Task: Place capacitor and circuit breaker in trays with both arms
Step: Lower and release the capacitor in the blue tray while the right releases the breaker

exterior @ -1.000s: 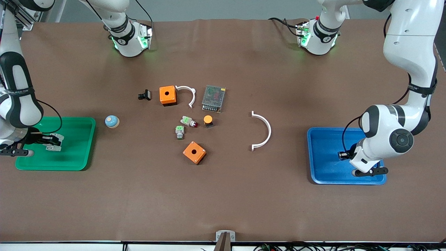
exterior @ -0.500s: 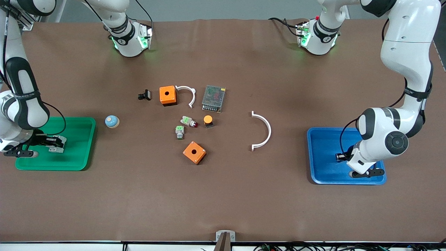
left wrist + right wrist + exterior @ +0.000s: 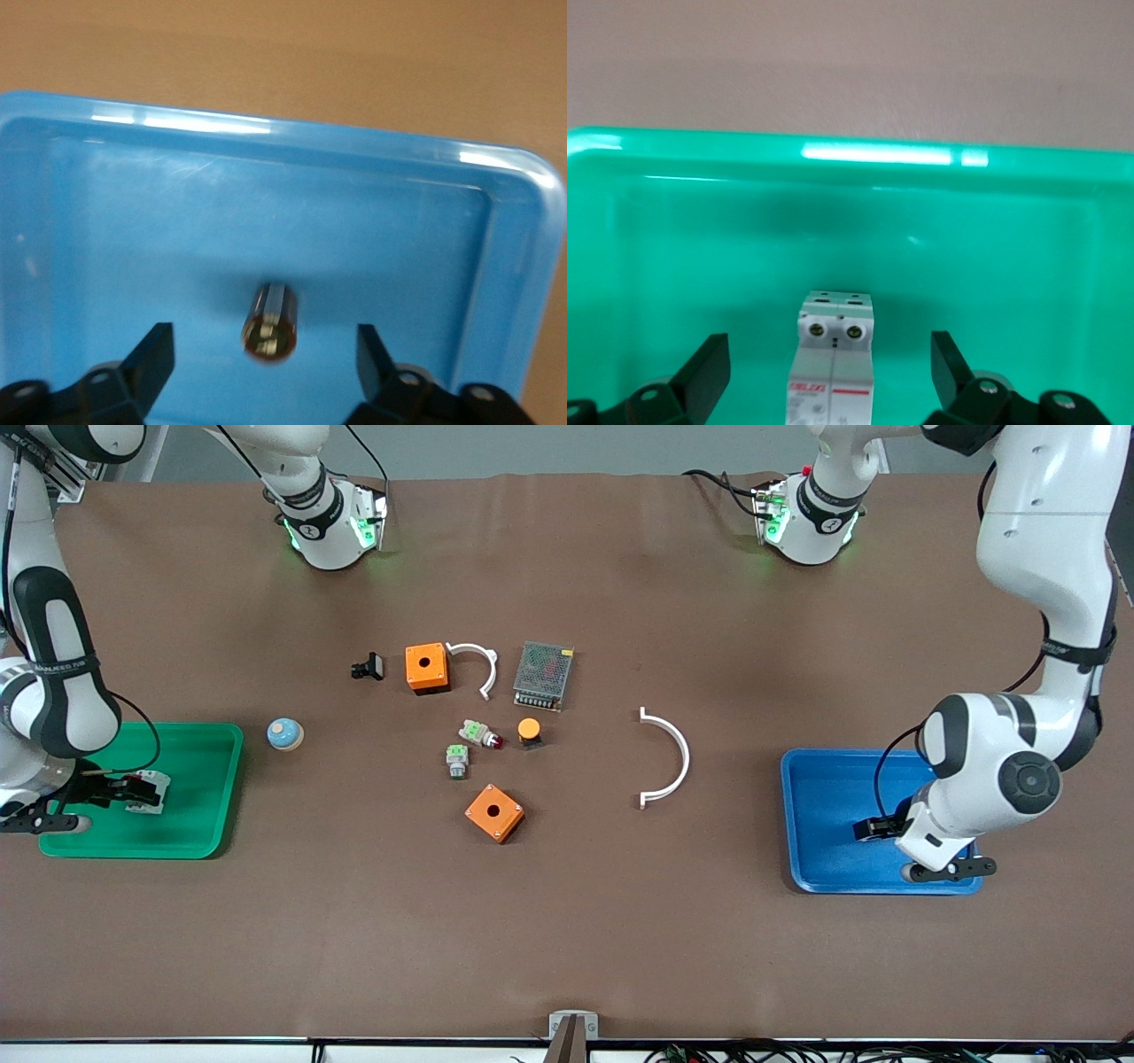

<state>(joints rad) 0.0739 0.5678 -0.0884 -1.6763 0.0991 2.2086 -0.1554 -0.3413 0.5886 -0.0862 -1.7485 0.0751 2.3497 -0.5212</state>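
Note:
The circuit breaker (image 3: 833, 363), a light-grey block with two screw holes, lies flat in the green tray (image 3: 700, 248). My right gripper (image 3: 830, 354) is open, its fingers well clear on either side of the breaker. In the front view the breaker (image 3: 147, 792) lies in the green tray (image 3: 199, 779) by the right gripper (image 3: 124, 791). The capacitor (image 3: 270, 323), a small dark cylinder, lies in the blue tray (image 3: 399, 230) between the open fingers of my left gripper (image 3: 264, 347), untouched. In the front view the left gripper (image 3: 873, 829) is low over the blue tray (image 3: 824, 797), hiding the capacitor.
In the middle of the table lie two orange boxes (image 3: 426, 667) (image 3: 494, 812), two white arcs (image 3: 478, 662) (image 3: 669, 757), a meshed power supply (image 3: 543, 675), two grey-and-green push-button parts (image 3: 479, 733) (image 3: 457, 760), an orange-capped button (image 3: 529, 731), a black clip (image 3: 368, 666) and a round blue-and-beige knob (image 3: 285, 733).
The right gripper has opened fully and risen a little, leaving the circuit breaker lying in the tray. The left wrist has shifted a little over the blue tray.

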